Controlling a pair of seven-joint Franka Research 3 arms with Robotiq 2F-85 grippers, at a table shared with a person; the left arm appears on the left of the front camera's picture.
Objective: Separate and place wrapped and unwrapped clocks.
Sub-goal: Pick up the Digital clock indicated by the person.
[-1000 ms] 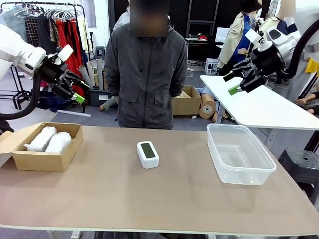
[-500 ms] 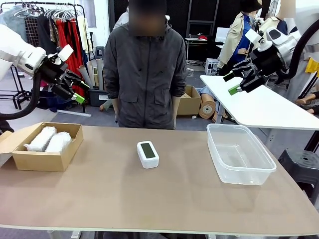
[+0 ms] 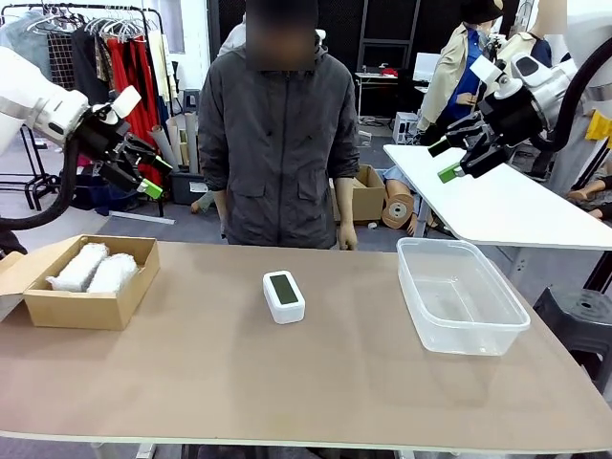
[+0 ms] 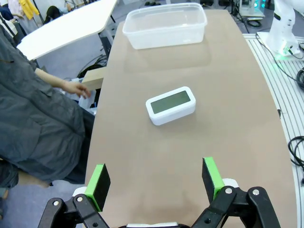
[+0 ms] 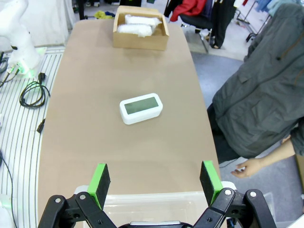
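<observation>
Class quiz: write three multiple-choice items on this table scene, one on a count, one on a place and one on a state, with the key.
1. How many bubble-wrapped bundles lie in the cardboard box?
A one
B two
C three

2. The bare digital clock lies on the table:
A between the cardboard box and the clear plastic tub
B inside the tub
C inside the box

3. The left end effector and right end effector are:
A shut on a bundle
B open, held in the air
C resting on the table

Key:
1 B, two bundles lie side by side.
2 A, it sits on bare tabletop.
3 B, the green pads stand apart, holding nothing.
</observation>
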